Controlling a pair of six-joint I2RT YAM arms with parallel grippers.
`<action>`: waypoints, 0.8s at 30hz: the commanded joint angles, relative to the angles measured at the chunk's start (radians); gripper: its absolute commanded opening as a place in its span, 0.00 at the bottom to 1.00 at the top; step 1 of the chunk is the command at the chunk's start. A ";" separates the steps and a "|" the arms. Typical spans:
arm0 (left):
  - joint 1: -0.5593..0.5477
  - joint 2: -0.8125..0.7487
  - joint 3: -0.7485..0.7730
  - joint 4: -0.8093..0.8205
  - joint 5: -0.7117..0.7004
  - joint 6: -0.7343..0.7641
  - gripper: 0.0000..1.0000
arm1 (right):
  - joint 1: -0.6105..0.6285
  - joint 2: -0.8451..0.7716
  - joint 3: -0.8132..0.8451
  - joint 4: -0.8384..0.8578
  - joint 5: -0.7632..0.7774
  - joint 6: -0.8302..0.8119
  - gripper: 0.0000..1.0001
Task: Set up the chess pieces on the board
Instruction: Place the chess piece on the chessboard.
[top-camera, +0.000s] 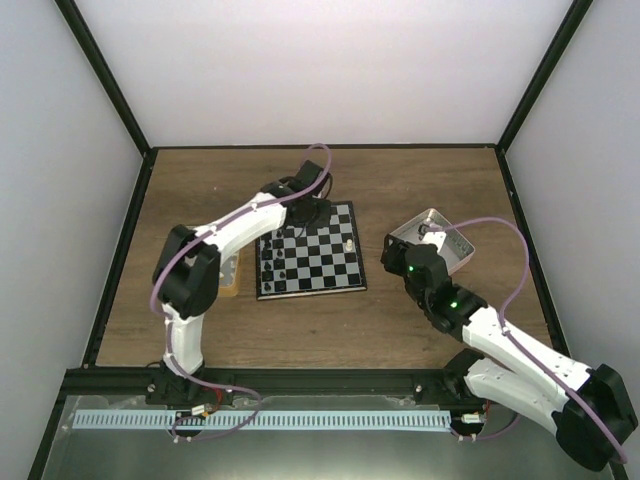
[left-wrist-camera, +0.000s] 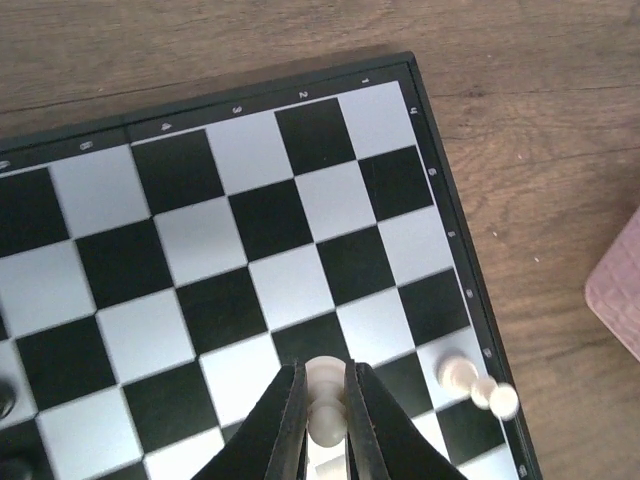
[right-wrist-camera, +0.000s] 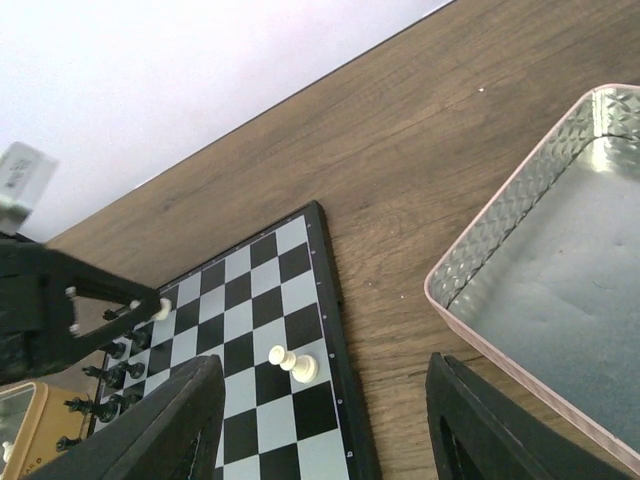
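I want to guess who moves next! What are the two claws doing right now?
Left gripper: closed, holding a white chess piece.
Right gripper: open, holding nothing.

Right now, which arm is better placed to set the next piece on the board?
Left. The left end effector is shut on a cream chess piece directly over the board. The right end effector hangs open and empty between the board and the pink tray.
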 joint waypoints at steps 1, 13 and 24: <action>-0.007 0.111 0.112 -0.041 -0.031 0.027 0.13 | -0.008 -0.021 -0.012 -0.022 0.030 0.022 0.57; -0.007 0.324 0.289 0.015 -0.062 -0.008 0.13 | -0.010 -0.016 -0.032 -0.003 0.020 -0.016 0.58; -0.007 0.432 0.372 0.033 -0.141 0.008 0.13 | -0.011 -0.021 -0.061 -0.011 -0.003 -0.019 0.59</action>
